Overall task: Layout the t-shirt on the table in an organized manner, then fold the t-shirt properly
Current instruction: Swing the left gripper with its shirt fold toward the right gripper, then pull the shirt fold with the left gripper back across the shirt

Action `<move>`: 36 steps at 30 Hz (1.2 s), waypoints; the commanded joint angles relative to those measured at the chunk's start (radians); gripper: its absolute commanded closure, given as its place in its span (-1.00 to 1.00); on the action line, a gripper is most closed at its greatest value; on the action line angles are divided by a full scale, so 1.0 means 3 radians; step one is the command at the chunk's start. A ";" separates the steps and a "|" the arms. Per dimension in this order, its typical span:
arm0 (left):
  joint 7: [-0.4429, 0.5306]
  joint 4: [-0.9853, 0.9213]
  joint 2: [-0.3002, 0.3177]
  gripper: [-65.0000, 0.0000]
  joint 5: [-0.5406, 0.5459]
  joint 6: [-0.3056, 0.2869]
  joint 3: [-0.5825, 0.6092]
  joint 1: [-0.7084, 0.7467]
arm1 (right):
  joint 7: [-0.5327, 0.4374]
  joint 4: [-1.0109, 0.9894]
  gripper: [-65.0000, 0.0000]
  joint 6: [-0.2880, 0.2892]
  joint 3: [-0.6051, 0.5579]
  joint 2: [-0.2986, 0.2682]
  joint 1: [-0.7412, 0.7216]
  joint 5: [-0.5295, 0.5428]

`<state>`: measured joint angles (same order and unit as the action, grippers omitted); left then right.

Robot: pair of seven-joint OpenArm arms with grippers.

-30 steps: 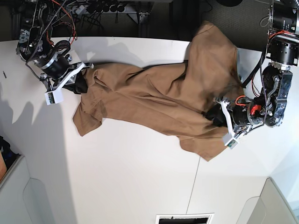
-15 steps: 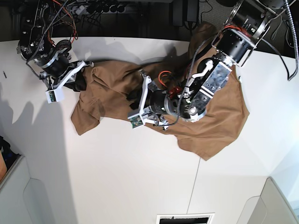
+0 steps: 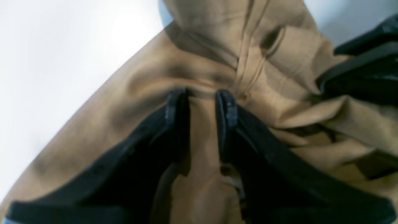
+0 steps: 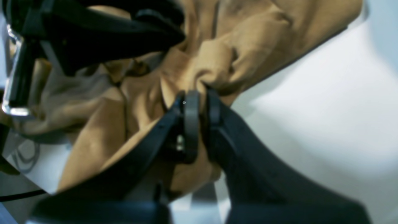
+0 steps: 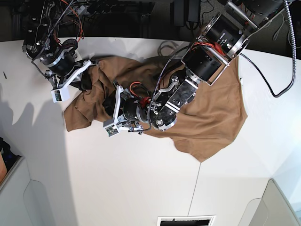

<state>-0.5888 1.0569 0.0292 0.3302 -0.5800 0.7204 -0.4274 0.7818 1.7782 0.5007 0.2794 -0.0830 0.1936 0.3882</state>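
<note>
Pinching bunched t-shirt [image 5: 211,108]: right gripper [image 4: 199,99]; table [image 5: 117,179] front bare.

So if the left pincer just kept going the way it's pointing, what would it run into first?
Most likely more of the crumpled tan-brown cloth t-shirt: the left pincer already has a fold between its black fingers, and bunched fabric lies just ahead. Beyond that sits the right pincer, though depth is hard to judge.

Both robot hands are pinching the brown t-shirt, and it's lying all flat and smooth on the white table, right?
Not quite. Only the right gripper pinches the t-shirt on the white table, and the base view shows it bunched and wrinkled, not flat and smooth.
</note>
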 commanded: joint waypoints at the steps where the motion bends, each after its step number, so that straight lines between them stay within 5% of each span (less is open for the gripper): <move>1: -0.0132 -0.0009 0.0008 0.47 -0.0118 0.0065 -0.0003 -0.0052 | -0.0074 0.0053 0.94 0.0004 0.0009 -0.0017 -0.0029 0.0055; 4: -0.0131 -0.0009 0.0005 0.47 -0.0118 0.0066 -0.0003 -0.0052 | -0.0074 0.0053 0.76 0.0005 0.0009 -0.0017 -0.0033 0.0080; 13: -0.0156 -0.0009 0.0006 0.47 -0.0118 0.0066 -0.0003 -0.0052 | -0.0072 0.0053 0.75 0.0006 0.0009 -0.0015 -0.0036 0.0280; 17: -0.0156 -0.0009 0.0006 0.47 -0.0118 0.0065 -0.0003 -0.0052 | -0.0074 0.0053 0.40 0.0004 0.0009 -0.0008 -0.0041 0.0277; 20: -0.0158 -0.0009 0.0006 0.47 -0.0117 0.0065 -0.0003 -0.0052 | -0.0072 0.0053 0.40 0.0004 0.0009 0.0003 -0.0055 0.0278; 23: -0.0159 -0.0009 0.0006 0.47 -0.0118 0.0065 -0.0003 -0.0052 | -0.0072 0.0053 0.45 0.0004 0.0009 0.0003 -0.0052 0.0277; 31: -0.0158 -0.0009 0.0015 0.47 -0.0118 0.0065 -0.0003 -0.0052 | -0.0072 0.0053 0.96 0.0005 0.0009 0.0003 -0.0053 0.0278; 36: -0.0158 -0.0009 0.0024 0.47 -0.0121 0.0065 -0.0003 -0.0052 | -0.0055 0.0061 0.99 0.0005 0.0009 0.0003 -0.0052 0.0280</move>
<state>-0.5892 1.0554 0.0307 0.3305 -0.5800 0.7204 -0.4274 0.7803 1.7782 0.5003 0.2794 -0.0803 0.1860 0.4522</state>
